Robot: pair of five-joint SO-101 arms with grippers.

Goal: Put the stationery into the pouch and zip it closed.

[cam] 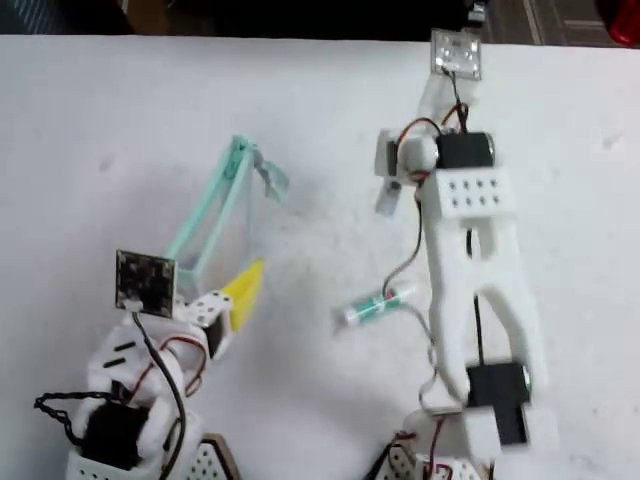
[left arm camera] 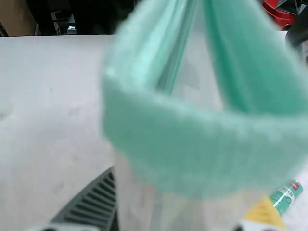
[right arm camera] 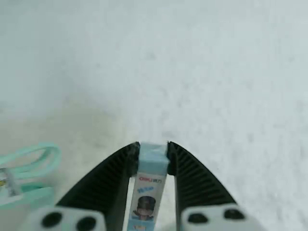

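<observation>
Counting: one pouch (cam: 213, 212), one tube (cam: 372, 307), one clamped stick (right arm camera: 152, 183).

White table (cam: 90, 110) and what lies beyond it
I see its surface run to a dark strip (cam: 300, 18) along the far edge, with a red object (cam: 626, 20) at the far right corner

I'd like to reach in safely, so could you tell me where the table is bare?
Bare: the far-left stretch of the white table, left of the clear pouch with mint-green trim, and the right side beyond the right arm, whose jaws clamp a light-blue slim box. Crowded: the middle, where a green-and-white tube lies between pouch and arm.
</observation>
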